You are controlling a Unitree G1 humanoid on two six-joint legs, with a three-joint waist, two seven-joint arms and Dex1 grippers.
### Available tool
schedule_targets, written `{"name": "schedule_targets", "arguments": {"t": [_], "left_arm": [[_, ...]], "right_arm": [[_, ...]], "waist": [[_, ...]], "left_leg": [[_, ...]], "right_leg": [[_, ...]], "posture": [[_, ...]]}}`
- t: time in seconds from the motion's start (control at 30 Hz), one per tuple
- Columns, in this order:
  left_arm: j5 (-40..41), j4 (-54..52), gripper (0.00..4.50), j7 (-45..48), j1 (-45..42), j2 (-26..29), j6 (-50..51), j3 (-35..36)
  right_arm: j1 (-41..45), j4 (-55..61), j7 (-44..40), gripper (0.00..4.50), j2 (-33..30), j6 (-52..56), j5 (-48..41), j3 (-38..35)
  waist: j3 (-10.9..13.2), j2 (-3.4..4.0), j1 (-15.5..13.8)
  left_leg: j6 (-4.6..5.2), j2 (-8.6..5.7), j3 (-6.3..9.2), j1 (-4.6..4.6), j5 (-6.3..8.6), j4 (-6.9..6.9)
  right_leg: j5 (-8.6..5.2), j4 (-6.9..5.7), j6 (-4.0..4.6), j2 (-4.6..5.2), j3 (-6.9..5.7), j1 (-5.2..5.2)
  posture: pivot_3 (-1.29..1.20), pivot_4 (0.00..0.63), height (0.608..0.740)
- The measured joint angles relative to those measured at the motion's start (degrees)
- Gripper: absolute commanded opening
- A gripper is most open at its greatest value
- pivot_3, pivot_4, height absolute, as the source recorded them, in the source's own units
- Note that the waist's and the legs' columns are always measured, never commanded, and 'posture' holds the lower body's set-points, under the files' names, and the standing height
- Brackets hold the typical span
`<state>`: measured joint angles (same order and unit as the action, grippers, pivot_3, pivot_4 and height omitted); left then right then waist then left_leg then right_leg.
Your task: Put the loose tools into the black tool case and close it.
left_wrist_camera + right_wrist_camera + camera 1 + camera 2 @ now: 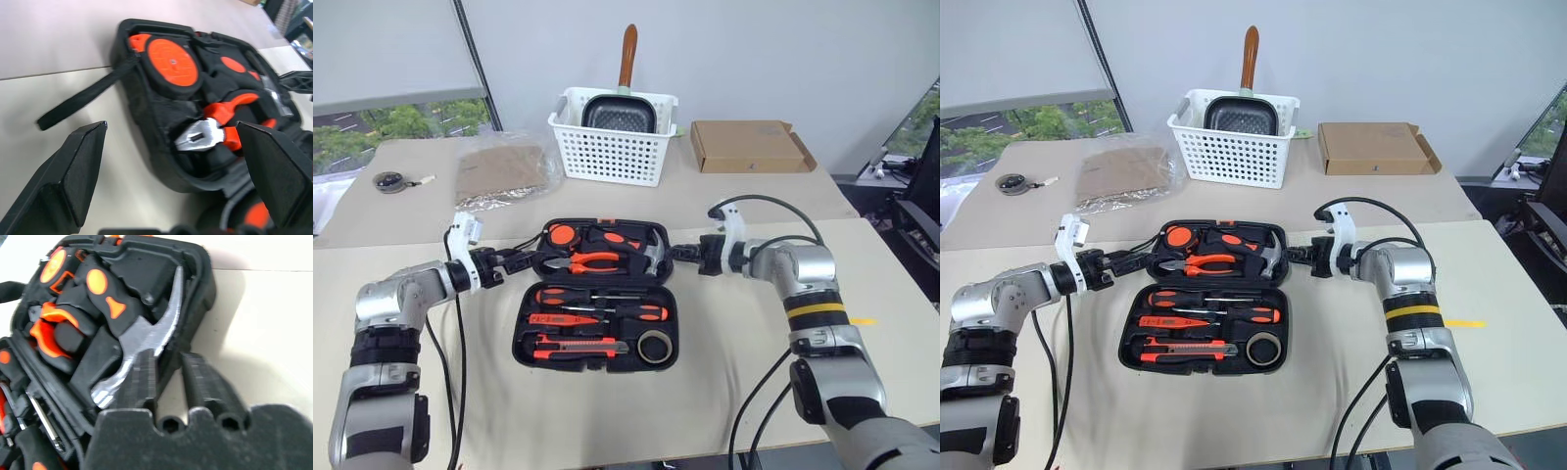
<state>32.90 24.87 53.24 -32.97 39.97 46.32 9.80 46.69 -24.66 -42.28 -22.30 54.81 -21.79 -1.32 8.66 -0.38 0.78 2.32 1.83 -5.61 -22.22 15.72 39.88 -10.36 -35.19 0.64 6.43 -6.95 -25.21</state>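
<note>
The black tool case [597, 367] lies open flat on the table in front of me. Its near half holds two screwdrivers [570, 295] [641, 313], a slim orange tester pen [553, 319], the utility knife [578, 347] and the grey tape ring [654, 346], all lying in their slots. My left gripper [533, 259] stands open at the left edge of the far half, one finger [73, 171] on either side of that corner. At the right edge, my right gripper [675, 253] is shut on the rim beside the hammer head [146, 338].
Orange-handled pliers [589, 260] and a round orange tape measure [171, 61] sit in the far half. Behind the case stand a white basket [607, 152] with a pan, a flat cardboard box [744, 145] and a clear bag of brown sheets [499, 171].
</note>
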Motion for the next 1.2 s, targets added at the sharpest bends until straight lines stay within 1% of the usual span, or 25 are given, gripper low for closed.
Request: {"name": "schedule_targets", "arguments": {"t": [0.2,0.3,0.4,0.47,0.5,0.53,0.57,0.6,0.63,0.67,0.77,0.93,1.03,1.2], "left_arm": [[-1.03,3.18,4.5,0.74,-0.98,-0.51,0.9,0.0],[-1.28,6.2,3.75,-0.04,-2.91,-1.64,1.59,0.22],[-1.82,8.66,2.56,-0.57,-4.53,-2.09,1.63,0.22],[-2.87,10.89,1.91,-1.58,-6.12,-2.42,1.64,0.21],[-3.52,11.73,1.69,-1.83,-6.83,-2.6,1.63,0.11],[-3.89,12.21,1.19,-1.86,-7.31,-2.74,1.5,-0.17],[-4.35,12.4,0.99,-1.82,-7.61,-2.89,1.37,-0.55],[-4.77,12.87,0.49,-1.44,-8.16,-3.21,0.99,-0.87],[-5.21,13.64,0.16,-1.14,-8.89,-3.52,0.71,-1.16],[-5.61,14.41,0.07,-1.13,-9.42,-3.64,0.54,-1.17],[-6.6,16.27,0.07,-0.82,-10.76,-4.04,-0.29,-1.44],[-8.22,17.57,0.07,1.1,-11.56,-4.0,-1.46,-2.02],[-8.23,17.67,0.07,2.6,-11.56,-3.6,-1.19,-1.98],[-8.2,17.19,0.07,4.19,-11.6,-3.41,-1.15,-1.54]], "right_arm": [[0.0,0.0,0.17,0.08,0.0,-0.05,0.16,0.01],[0.0,-0.01,0.18,0.0,0.08,-0.15,0.23,0.03],[0.0,-0.12,0.09,0.0,0.21,-0.68,0.29,0.28],[0.0,-0.26,0.04,0.0,0.21,-1.05,0.38,0.36],[0.0,-0.35,0.02,0.0,0.2,-1.38,0.45,0.47],[0.0,-0.48,-0.05,0.0,0.21,-1.75,0.51,0.57],[0.0,-0.62,-0.09,0.0,0.21,-1.89,0.55,0.58],[0.0,-0.7,-0.09,0.0,0.19,-1.98,0.62,0.58],[0.0,-0.73,-0.07,0.0,0.19,-2.1,0.77,0.58],[0.0,-0.75,-0.07,0.0,0.19,-2.19,0.81,0.58],[0.0,-0.77,0.03,0.0,0.19,-2.46,0.87,0.6],[-0.15,-0.79,0.3,0.0,0.22,-3.14,0.88,0.51],[-0.22,-1.44,0.99,0.0,0.67,-5.43,0.88,0.03],[0.51,-5.25,1.16,0.0,1.79,-12.36,0.94,-1.35]], "waist": [[0.0,0.0,-0.08],[0.0,-0.01,-0.04],[-0.01,-0.01,0.07],[-0.01,-0.01,0.07],[-0.01,-0.01,0.08],[-0.01,-0.01,0.09],[-0.01,-0.01,0.1],[-0.01,-0.01,0.07],[-0.01,-0.02,0.01],[-0.01,-0.02,-0.01],[-0.01,-0.02,-0.06],[-0.01,-0.02,-0.13],[-0.01,-0.02,-0.09],[-0.01,-0.02,-0.1]], "left_leg": [[-0.02,0.0,0.03,0.01,-0.02,0.0],[-0.02,-0.01,0.02,-0.01,-0.02,0.0],[-0.01,-0.01,0.0,0.0,-0.01,0.0],[-0.01,-0.01,0.01,0.0,-0.02,0.0],[-0.02,-0.02,0.01,0.0,-0.02,0.01],[-0.02,-0.02,0.0,0.0,-0.02,0.01],[-0.02,-0.01,0.0,0.01,-0.02,0.01],[-0.02,-0.01,0.0,0.02,-0.02,0.02],[-0.04,-0.01,0.01,0.03,-0.03,0.03],[-0.05,-0.02,0.01,0.04,-0.04,0.04],[-0.11,-0.01,0.03,0.13,-0.1,0.04],[-0.13,-0.01,0.06,0.12,-0.14,0.03],[-0.1,-0.02,0.03,0.06,-0.13,0.04],[-0.04,-0.05,0.04,-0.07,-0.1,0.04]], "right_leg": [[0.01,-0.03,0.01,0.01,-0.01,0.0],[0.1,-0.11,0.11,0.01,-0.01,0.0],[0.13,-0.09,0.15,0.0,0.01,0.0],[0.13,-0.1,0.14,-0.01,0.0,0.0],[0.13,-0.11,0.14,0.0,0.0,0.0],[0.13,-0.12,0.12,0.0,0.01,0.0],[0.13,-0.13,0.12,0.0,0.01,0.0],[0.13,-0.14,0.12,0.0,0.01,0.01],[0.13,-0.15,0.11,0.01,0.01,0.02],[0.1,-0.14,0.05,0.01,0.01,0.02],[-0.01,-0.09,-0.13,0.03,0.03,0.02],[0.01,-0.13,-0.09,0.03,0.01,0.01],[0.07,-0.31,-0.01,0.04,0.03,0.0],[0.16,-0.2,0.13,0.04,0.01,-0.05]], "posture": [[0.0,0.15,0.7],[0.0,0.15,0.7],[0.0,0.15,0.7],[0.0,0.15,0.7],[0.0,0.15,0.7],[0.0,0.15,0.7],[0.0,0.15,0.7],[0.0,0.15,0.7],[0.0,0.15,0.7],[0.0,0.15,0.7],[0.0,0.15,0.7],[0.0,0.15,0.7],[0.0,0.15,0.7],[0.0,0.15,0.7]]}}
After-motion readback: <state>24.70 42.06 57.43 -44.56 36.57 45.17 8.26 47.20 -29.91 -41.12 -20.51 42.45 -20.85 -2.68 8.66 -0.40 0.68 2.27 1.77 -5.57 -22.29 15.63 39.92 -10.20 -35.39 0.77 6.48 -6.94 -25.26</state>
